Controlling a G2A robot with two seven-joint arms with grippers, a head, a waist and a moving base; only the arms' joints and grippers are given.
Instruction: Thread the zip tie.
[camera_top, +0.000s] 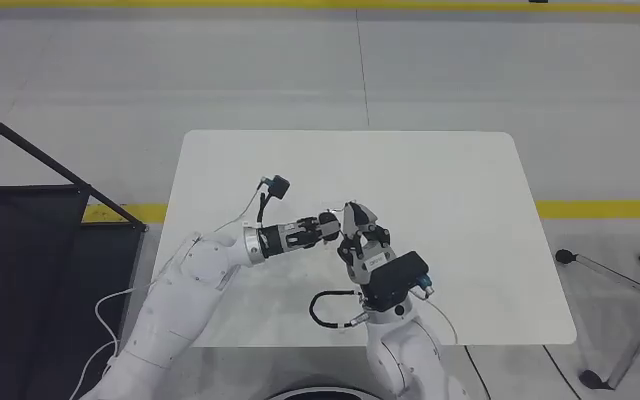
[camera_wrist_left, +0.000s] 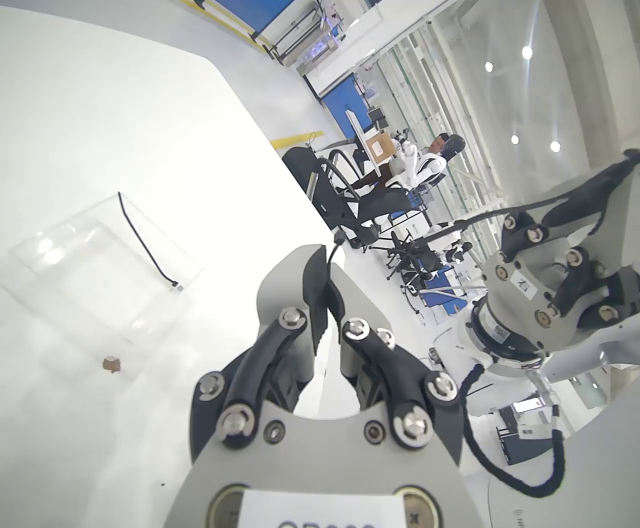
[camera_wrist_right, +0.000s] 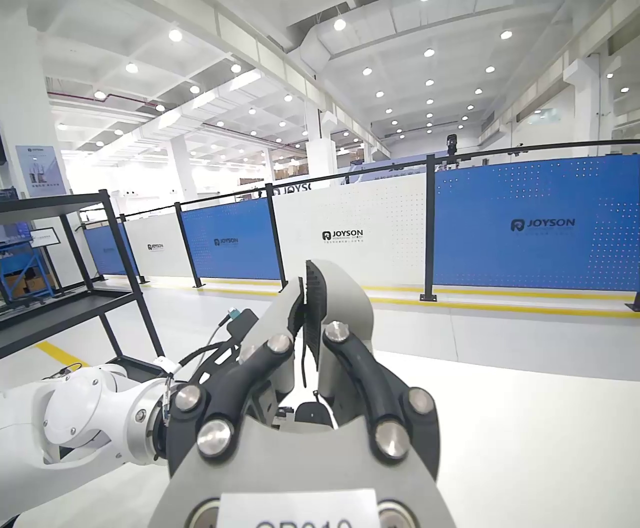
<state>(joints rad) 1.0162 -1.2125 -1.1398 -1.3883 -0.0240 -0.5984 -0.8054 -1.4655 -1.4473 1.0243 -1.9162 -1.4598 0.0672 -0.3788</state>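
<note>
A thin black zip tie (camera_wrist_left: 332, 256) is pinched in my left gripper (camera_wrist_left: 324, 285), which is shut on it; its small head pokes out past the fingertips. My right gripper (camera_wrist_right: 306, 287) is shut on a black zip tie strip (camera_wrist_right: 303, 357) that hangs down between its fingers. In the top view the left gripper (camera_top: 326, 228) and right gripper (camera_top: 357, 222) are held close together above the white table (camera_top: 450, 200), near its centre. I cannot tell whether both grippers hold the same tie.
A clear shallow tray (camera_wrist_left: 45, 260) lies on the table with a second black zip tie (camera_wrist_left: 145, 240) on it. A small brown scrap (camera_wrist_left: 111, 364) lies beside the tray. A dark rack (camera_top: 40, 260) stands off the table's left edge.
</note>
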